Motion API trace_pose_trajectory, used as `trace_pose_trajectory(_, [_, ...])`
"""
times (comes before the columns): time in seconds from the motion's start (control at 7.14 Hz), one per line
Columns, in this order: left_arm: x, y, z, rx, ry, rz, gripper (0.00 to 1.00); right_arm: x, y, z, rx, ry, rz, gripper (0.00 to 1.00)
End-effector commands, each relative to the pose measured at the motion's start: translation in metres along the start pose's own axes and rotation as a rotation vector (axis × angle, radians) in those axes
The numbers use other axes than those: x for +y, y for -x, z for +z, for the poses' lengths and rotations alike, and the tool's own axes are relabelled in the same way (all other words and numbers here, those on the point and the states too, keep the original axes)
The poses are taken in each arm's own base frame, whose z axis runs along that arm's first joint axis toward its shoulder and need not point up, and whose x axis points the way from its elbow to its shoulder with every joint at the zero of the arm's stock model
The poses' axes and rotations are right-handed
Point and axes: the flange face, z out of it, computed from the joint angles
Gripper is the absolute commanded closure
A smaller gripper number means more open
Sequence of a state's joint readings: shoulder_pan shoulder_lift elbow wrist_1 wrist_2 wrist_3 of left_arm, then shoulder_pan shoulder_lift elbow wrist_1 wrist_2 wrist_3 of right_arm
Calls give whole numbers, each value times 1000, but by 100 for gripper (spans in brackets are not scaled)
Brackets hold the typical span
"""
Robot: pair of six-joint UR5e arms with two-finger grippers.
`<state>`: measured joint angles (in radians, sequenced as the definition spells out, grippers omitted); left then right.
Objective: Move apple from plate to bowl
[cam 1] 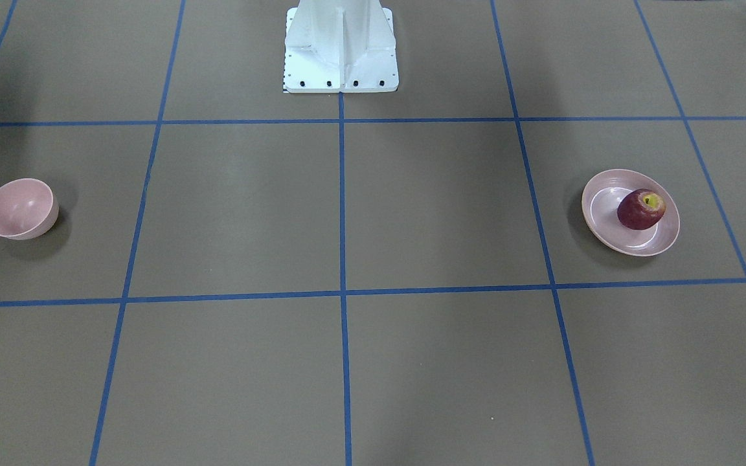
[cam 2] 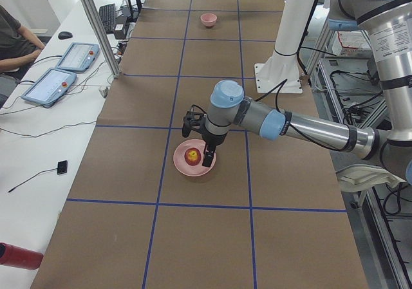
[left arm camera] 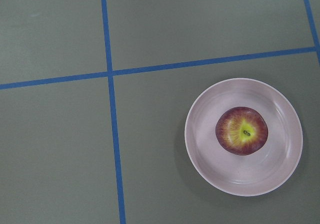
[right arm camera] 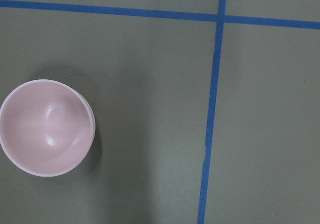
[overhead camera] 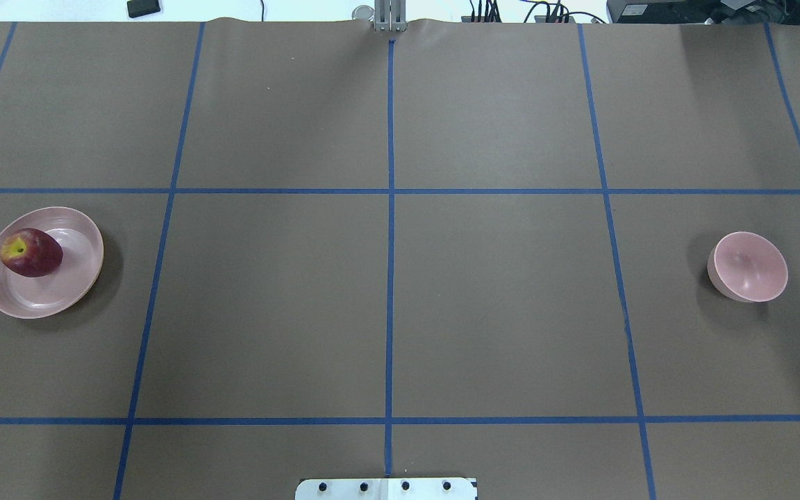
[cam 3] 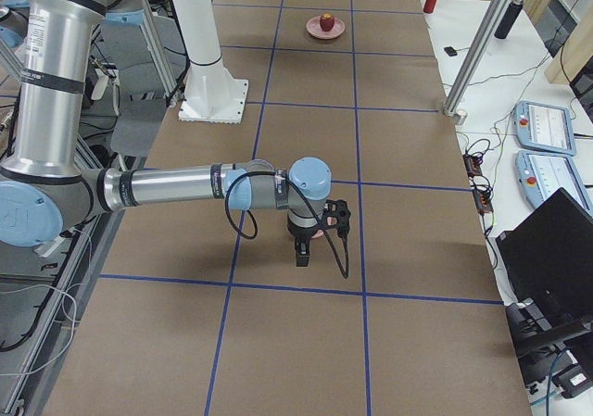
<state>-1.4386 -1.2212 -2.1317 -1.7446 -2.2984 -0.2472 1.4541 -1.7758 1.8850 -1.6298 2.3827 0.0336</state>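
Note:
The dark red apple [overhead camera: 30, 253] with a yellow-green stem patch lies on the wide pale pink plate [overhead camera: 60, 295] at the table's left side. It shows from straight above in the left wrist view, apple [left arm camera: 241, 131] on plate [left arm camera: 210, 154]. The small pale pink bowl [overhead camera: 749, 267] stands empty at the right side and shows in the right wrist view [right arm camera: 46, 127]. My left gripper [cam 2: 197, 142] hangs high over the plate. My right gripper [cam 3: 315, 235] hangs high over the bowl. Both are open.
The brown table is marked with a grid of blue tape lines [overhead camera: 390, 278]. The robot's white base [cam 1: 340, 48] stands at the middle of its near edge. Operator pendants [cam 2: 61, 70] and a person sit beyond the far edge.

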Motion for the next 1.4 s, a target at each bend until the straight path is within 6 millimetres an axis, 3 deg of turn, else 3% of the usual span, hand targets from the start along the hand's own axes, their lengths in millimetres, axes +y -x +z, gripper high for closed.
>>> trace_pose_trajectory(0.0, [8,14,13,2,30,-23,2,-3,7,0,-22,-27,-5,0])
trace_pose_trajectory(0.28, [6,8,9,6,21,-23,2,-9,29,21,-9,-17,-2,0])
trace_pose_trajectory(0.42, [6,10,11,-3,23,-26,2,-10,26,36,-13,-20,-23,0])
trace_pose_trajectory(0.84, [6,9,8,-2,17,-25,2,-14,63,65,-32,-57,37,0])
trace_pose_trajectory(0.98, [5,10,9,-5,17,-25,2,-12,52,84,-26,-26,64,0])
trace_pose_trajectory(1.26, [4,5,3,-3,5,-16,2,-11,61,100,-35,-14,91,0])
